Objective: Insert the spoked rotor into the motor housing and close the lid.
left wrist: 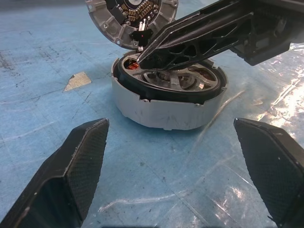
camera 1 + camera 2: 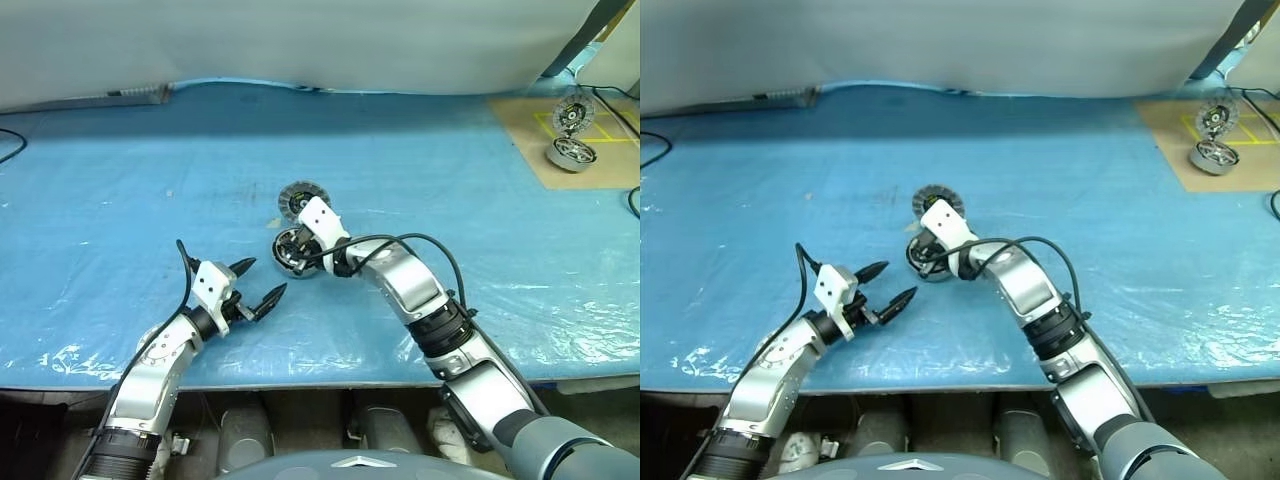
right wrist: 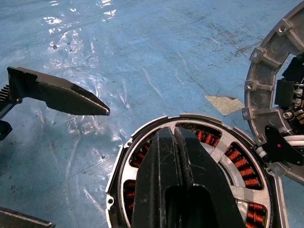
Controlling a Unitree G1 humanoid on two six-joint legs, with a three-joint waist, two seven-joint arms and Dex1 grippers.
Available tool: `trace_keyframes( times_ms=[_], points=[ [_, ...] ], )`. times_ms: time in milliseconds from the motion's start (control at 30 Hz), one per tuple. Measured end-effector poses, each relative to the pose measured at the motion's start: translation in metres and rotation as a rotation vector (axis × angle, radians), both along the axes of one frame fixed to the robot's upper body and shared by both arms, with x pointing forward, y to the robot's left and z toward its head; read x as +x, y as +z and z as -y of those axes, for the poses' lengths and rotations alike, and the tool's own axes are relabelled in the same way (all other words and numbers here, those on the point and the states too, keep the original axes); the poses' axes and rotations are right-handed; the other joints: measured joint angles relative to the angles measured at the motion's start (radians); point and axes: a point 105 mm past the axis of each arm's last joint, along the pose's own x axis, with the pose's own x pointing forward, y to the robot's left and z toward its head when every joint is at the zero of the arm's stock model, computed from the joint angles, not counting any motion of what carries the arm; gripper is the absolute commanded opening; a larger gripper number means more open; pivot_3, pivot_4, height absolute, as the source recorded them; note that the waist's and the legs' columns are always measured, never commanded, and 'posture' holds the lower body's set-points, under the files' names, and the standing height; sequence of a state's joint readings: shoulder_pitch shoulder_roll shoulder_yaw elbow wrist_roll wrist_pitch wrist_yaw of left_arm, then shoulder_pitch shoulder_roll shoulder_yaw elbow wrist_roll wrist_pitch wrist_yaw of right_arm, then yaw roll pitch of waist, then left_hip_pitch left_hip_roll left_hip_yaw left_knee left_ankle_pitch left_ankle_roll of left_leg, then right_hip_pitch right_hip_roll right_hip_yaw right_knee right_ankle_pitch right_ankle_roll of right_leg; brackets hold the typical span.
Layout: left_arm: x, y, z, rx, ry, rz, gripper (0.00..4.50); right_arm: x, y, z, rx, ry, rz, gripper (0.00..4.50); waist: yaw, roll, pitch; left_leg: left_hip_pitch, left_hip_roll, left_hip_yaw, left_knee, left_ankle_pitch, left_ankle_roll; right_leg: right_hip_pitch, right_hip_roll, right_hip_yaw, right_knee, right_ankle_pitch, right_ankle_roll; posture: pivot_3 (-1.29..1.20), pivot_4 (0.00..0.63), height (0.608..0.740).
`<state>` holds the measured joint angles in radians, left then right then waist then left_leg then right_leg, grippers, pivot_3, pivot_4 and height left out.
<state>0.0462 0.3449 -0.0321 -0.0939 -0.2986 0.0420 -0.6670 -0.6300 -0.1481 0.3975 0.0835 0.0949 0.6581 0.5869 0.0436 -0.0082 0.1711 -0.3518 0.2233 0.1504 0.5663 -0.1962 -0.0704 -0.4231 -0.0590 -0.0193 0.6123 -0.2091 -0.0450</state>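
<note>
The motor housing [image 1: 161, 107], a squat silver cup, stands on the blue mat at mid-table. Inside it lies the spoked rotor [image 1: 178, 80], its silver spokes over the copper windings [image 3: 240, 164]. The lid [image 1: 124, 21] stands tilted up at the housing's far edge, its inner face with wires towards the housing. My right gripper [image 3: 174, 131] is shut with nothing between its fingers. It reaches down over the rotor, with its tips at the rotor's rim on the lid side. My left gripper [image 2: 258, 283] stands open and empty, level with the mat and a little short of the housing.
A brown board [image 2: 530, 150] at the far right carries another silver motor part [image 2: 571, 153] and an upright wheel [image 2: 574, 113]. A tan patch [image 1: 77, 81] lies on the mat beside the housing. A black cable [image 2: 8, 146] lies at the left edge. The table's front edge is close to my arms.
</note>
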Motion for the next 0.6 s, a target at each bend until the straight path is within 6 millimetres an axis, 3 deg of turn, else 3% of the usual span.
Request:
trace_keyframes(
  times_ms=[600],
  points=[
    [-0.001,-0.001,0.000,-0.001,0.001,-0.003,4.50,-0.007,-0.010,-0.017,-0.098,0.050,0.022,0.02,-0.002,0.000,0.000,0.001,0.000,0.000,0.000,0.000,0.000,0.000,0.000,0.000,0.000,0.000,0.000,0.00,0.150,0.740]
  ],
)
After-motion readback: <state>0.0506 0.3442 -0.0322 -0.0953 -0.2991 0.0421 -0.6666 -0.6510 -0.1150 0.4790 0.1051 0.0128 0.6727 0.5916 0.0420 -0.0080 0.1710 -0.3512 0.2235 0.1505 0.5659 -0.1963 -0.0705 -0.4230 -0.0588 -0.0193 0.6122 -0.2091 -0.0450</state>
